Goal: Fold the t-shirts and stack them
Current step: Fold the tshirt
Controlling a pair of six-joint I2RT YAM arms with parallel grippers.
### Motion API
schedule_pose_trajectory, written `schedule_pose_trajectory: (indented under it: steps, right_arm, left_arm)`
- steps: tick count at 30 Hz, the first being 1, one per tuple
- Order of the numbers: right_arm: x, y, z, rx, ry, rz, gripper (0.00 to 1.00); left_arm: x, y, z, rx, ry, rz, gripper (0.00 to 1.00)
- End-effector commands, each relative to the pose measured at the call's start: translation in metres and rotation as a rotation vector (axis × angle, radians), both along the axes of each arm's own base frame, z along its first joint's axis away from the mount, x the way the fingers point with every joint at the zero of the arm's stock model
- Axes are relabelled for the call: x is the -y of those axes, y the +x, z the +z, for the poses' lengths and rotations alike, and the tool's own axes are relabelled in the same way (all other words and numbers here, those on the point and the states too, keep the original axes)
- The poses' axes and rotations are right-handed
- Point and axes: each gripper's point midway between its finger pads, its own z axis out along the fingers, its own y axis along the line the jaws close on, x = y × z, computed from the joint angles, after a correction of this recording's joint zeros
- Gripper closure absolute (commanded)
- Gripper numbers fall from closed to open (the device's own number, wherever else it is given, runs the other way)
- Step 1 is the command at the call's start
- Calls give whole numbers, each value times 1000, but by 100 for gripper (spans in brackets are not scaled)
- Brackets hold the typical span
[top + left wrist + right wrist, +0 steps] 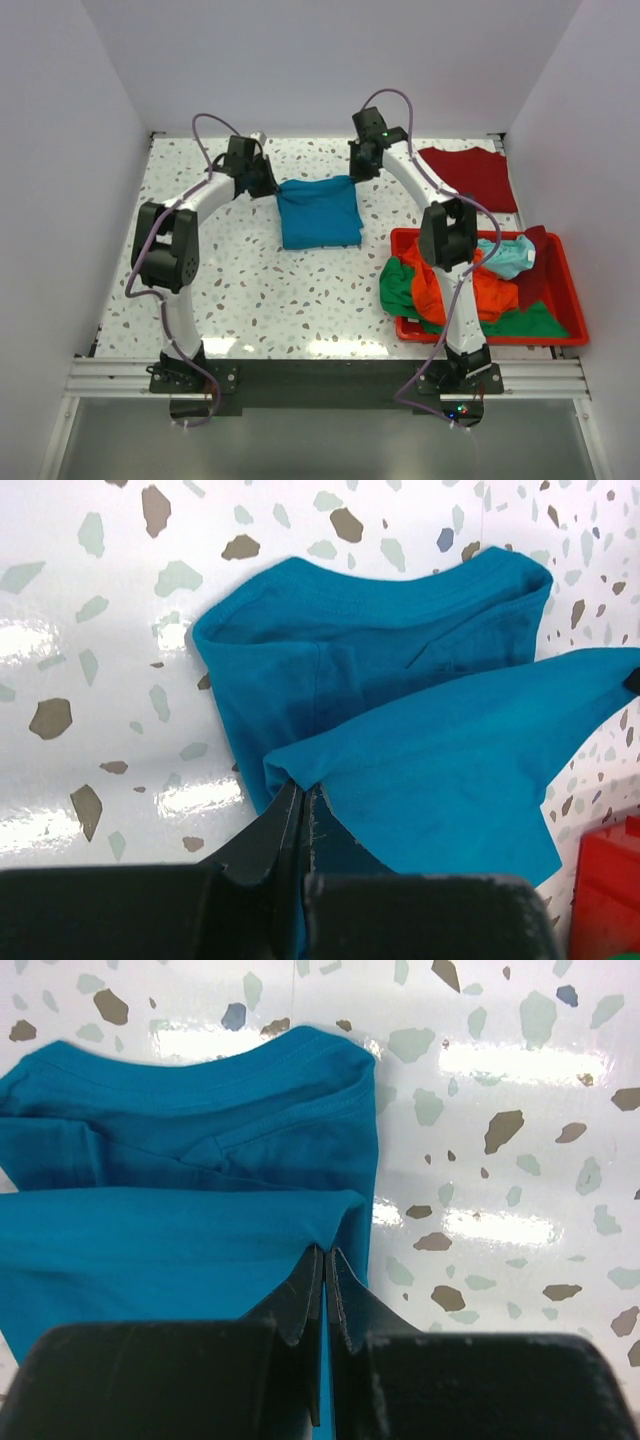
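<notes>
Closest to the left wrist camera, the left gripper (pixel 300 795) has its fingers pressed together on a raised edge of the teal-blue t-shirt (pixel 420 740), with the cloth emerging from between the tips. The right wrist view shows the same condition: the right gripper (pixel 325 1255) pinches a lifted edge of the same garment, fingers closed with no visible gap. In the overhead view the teal-blue t-shirt lies partly folded near the centre of the speckled table (pixel 250 290), toward 12 o'clock. The left gripper holds its 10 o'clock corner and the right gripper its 2 o'clock corner. Beneath the lifted layer, the collar end rests on the table. A dark red t-shirt (pixel 470 175) lies spread flat at 2 o'clock on the table, apart from the teal-blue one. The red bin (pixel 565 290) stands at 4 o'clock. It contains an orange t-shirt (pixel 490 292), a green t-shirt (pixel 396 285) hanging over its 9 o'clock wall, and a pale aqua t-shirt (pixel 508 256), all crumpled together.
</notes>
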Motion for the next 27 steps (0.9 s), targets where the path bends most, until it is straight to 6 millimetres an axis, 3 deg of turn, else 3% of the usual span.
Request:
schedule_pose_trajectory:
  steps: [1,10,11,12,13,14,16,17,18,20,21,22,23,24,27]
  right_arm:
    - [3,22,37,118,26,-11,100]
    - [1,38,30,137,53,-21,100]
    - [-1,39,27,134,59,-14,82]
    - [-1,41,27,135,67,-9,68]
    - [-4,43,31,143,81,4,54]
    - [-7,42,32,139,97,14,31]
    - [-8,41,37,150,105,28,19]
    - [-8,38,51,172,119,35,13]
    - [-8,35,57,185,125,41,10]
    - [-8,26,49,169,143,58,4]
    - [-9,20,63,187,160,68,4]
    - [-7,13,51,159,163,74,4]
    - [-10,6,50,146,181,93,3]
    - [-8,-4,43,118,188,99,3]
    - [-10,-22,33,85,220,127,3]
  left_arm:
    - [-5,31,28,122,0,-3,100]
    - [-10,55,14,132,3,21,100]
    - [-11,59,15,136,5,26,97]
    - [-13,60,13,131,11,30,86]
    - [-17,60,8,115,26,45,57]
    - [-19,61,9,117,34,57,42]
    - [-25,61,21,146,53,84,15]
    - [-27,57,19,145,59,86,12]
    - [-28,56,30,170,56,88,9]
    - [-28,48,28,165,61,72,7]
    - [-28,45,28,164,60,65,7]
    - [-26,41,33,175,51,48,8]
    - [-25,33,25,156,46,37,8]
    - [-23,31,31,176,32,28,10]
    - [-17,17,22,165,-5,-3,15]
